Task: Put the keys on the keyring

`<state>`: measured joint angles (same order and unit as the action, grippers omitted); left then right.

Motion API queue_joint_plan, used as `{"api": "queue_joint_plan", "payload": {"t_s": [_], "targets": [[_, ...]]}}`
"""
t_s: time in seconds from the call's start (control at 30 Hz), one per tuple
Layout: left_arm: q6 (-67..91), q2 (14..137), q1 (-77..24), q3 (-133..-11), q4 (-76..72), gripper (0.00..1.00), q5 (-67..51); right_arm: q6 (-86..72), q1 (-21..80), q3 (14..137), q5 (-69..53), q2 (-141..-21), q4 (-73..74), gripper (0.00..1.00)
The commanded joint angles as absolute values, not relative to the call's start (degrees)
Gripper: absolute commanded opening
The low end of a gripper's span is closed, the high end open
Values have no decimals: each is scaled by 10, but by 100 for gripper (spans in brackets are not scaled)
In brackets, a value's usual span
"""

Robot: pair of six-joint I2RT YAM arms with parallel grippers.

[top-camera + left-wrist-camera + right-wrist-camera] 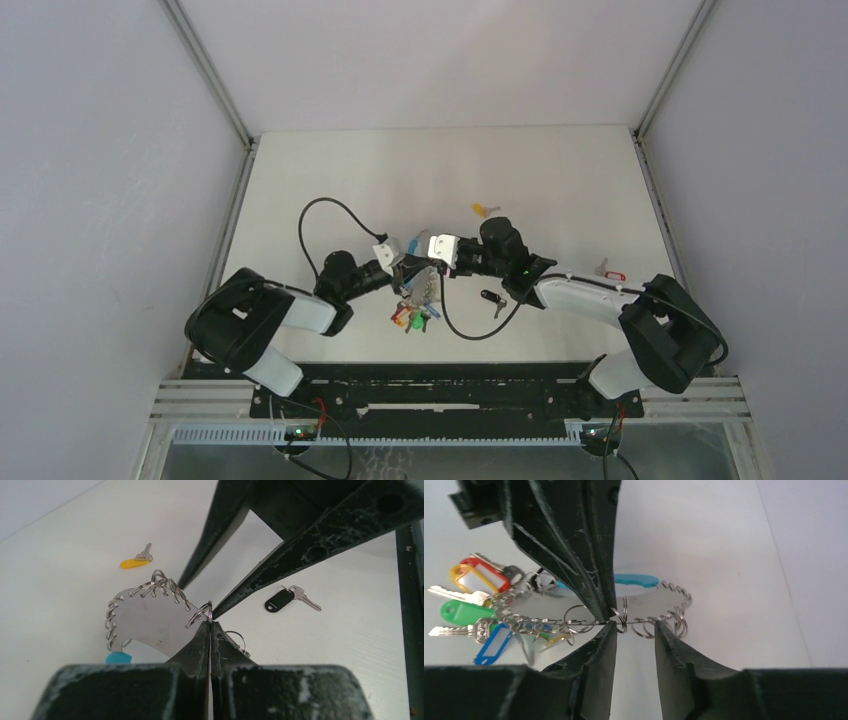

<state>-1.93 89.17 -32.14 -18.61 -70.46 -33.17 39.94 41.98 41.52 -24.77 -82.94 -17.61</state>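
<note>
**Top view:** both arms meet over the middle of the table (330, 170); the left gripper (402, 266) and right gripper (428, 264) stand tip to tip over the keyring (414, 300), whose coloured tags fan toward the near edge; only this view shows all three loose keys: yellow key (486, 210) beyond the grippers, black key (493, 298) just right of the keyring, red key (608, 271) well apart near the right edge.

**Left wrist view:** the keyring's metal plate (150, 622) has small rings threaded along its rim, detail the top view does not resolve; the left jaws are pressed together, pinching a ring (202, 614) at the plate's edge; the right fingers reach in from above, their tips at that same ring; the yellow and black keys lie flat beyond.

**Right wrist view:** the tags (471, 607) bunch at the left, mostly hidden from the left wrist; the right jaws stand narrowly apart, rings hanging loose in the gap; one finger touches the left gripper's tip.
</note>
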Motion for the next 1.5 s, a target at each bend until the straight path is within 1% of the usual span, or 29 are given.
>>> {"api": "queue_joint_plan", "payload": {"t_s": [0.0,0.1,0.17,0.33,0.47,0.6,0.77,1.03,1.23,1.47], "targets": [[-14,850,-325,-186,-731,0,-330,388,426,400,-145,-809,-221,35],[-17,836,-325,-191,-693,0,-323,366,419,393,-123,-788,-225,33],[-17,831,-325,-195,-670,0,-316,357,416,393,-132,-775,-218,33],[-15,818,-325,-218,-598,0,-295,344,395,390,-266,-756,-201,33],[-28,797,-326,-239,-510,0,-267,302,373,391,-337,-745,-212,34],[-36,778,-325,-260,-441,0,-258,343,374,394,-383,-753,-189,33],[-57,750,-328,-293,-343,0,-248,398,378,415,-411,-778,-145,28],[-121,728,-342,-344,-199,0,-231,434,371,460,-426,-828,-119,26],[-153,724,-349,-363,-150,0,-230,424,359,462,-453,-854,-161,26],[-173,717,-357,-377,-123,0,-236,424,356,480,-474,-884,-156,26]]}}
